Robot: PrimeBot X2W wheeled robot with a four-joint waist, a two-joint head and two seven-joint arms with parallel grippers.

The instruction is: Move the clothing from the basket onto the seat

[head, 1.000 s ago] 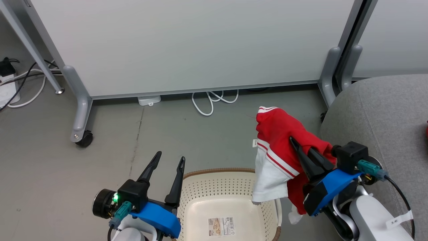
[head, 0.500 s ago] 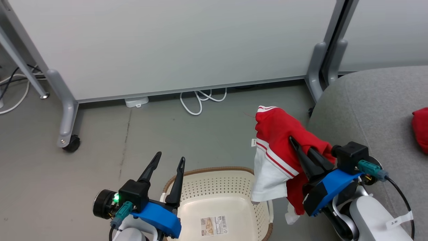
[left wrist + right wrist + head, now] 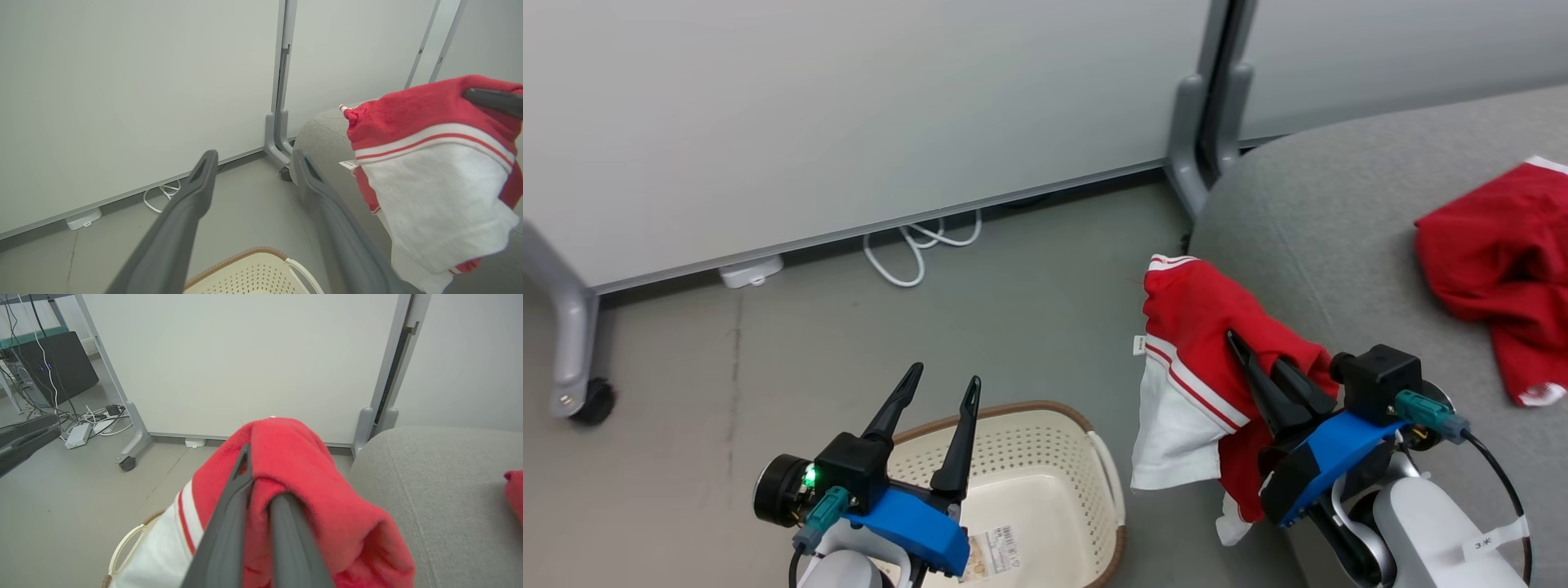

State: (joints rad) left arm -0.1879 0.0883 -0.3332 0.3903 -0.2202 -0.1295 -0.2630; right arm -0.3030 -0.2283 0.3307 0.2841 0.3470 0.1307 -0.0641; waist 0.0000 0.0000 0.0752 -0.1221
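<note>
Head camera has swung right since the earlier frames: the basket [image 3: 1045, 408] now sits lower left and more of the couch [image 3: 1323, 212] shows. Both arms keep their spot in view, so this is a body turn, not a reach.

Head view: the right gripper [image 3: 1254, 349] is clamped on the striped garment [image 3: 1192, 318], held up off the floor between basket and couch, just beside the couch's near edge. The white panel droops below. It's likely held high so the hem clears the couch edge. The other garment [image 3: 1494, 261] is already lying on the couch, well to the right. The basket floor shows a sticker and no fabric, though the left arm covers part of it. The left gripper [image 3: 944, 374] has its fingers apart and empty above the basket, probably parked out of the way.

Left wrist view: the left gripper [image 3: 255, 154] is spread with nothing between its fingers and the basket rim [image 3: 245, 255] below. The striped garment [image 3: 429, 175] hangs at right with the couch [image 3: 322, 134] behind.

Right wrist view: the right gripper [image 3: 261, 473] has its fingers together, with the striped garment [image 3: 294, 457] pinched and bunched over them. The couch [image 3: 441, 477] is ahead to the right.

Looks like the carry of the last piece; next comes reaching over the couch and letting go.
</note>
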